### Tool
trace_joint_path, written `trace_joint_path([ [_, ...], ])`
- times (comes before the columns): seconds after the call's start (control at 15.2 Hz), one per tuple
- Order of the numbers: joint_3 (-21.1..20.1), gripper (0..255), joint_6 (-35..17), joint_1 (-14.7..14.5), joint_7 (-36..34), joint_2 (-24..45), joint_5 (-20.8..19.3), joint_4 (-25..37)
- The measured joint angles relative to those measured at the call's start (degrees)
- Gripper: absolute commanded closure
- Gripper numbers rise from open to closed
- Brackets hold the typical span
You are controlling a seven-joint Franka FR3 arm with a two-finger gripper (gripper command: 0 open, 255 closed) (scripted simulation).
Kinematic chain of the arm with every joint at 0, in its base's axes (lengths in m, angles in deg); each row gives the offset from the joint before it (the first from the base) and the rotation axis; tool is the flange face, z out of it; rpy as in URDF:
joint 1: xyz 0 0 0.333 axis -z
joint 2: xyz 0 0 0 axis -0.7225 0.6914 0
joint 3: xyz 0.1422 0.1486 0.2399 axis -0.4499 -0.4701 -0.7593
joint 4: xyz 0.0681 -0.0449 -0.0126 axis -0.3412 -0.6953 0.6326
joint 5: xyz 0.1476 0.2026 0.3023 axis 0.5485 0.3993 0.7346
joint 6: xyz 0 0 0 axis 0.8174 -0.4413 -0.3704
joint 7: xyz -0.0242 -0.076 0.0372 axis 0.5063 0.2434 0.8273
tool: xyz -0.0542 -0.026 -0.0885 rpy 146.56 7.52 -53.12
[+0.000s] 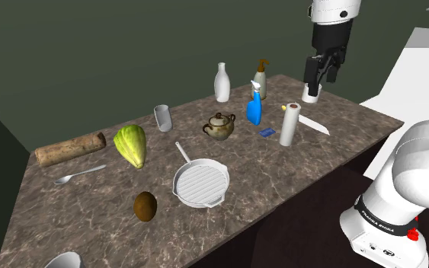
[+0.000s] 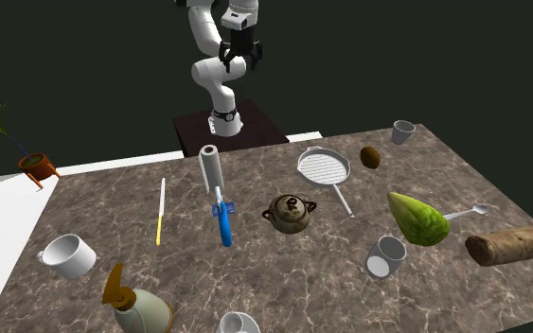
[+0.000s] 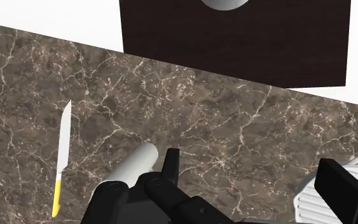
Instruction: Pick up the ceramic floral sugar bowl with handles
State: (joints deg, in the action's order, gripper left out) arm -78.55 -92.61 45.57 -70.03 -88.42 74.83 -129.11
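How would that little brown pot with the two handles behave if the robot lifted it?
The sugar bowl looks stiff and probably brittle, so a drop could chip it. Its round belly may slip in the jaws. The knobbed lid seems merely set on top and might slide off if tilted.

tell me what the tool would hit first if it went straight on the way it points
The tool, open and aimed down, would likely meet bare marbled tabletop first, between the white roll and the ribbed pan. Nothing else seems to lie in that line, though depth is unclear.
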Motion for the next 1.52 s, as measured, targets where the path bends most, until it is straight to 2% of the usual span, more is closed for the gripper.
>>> trace_joint_path([
  [0.26, 0.5, 0, -3.5, 0.1, 0.3, 3.6, 0.0, 0.1],
  [0.86, 2.6, 0, -17.7, 0.6, 1.9, 21.6, 0.4, 4.2],
  [1.52, 4.2, 0, -27.6, 0.8, 4.6, 43.5, 2.5, 16.4],
])
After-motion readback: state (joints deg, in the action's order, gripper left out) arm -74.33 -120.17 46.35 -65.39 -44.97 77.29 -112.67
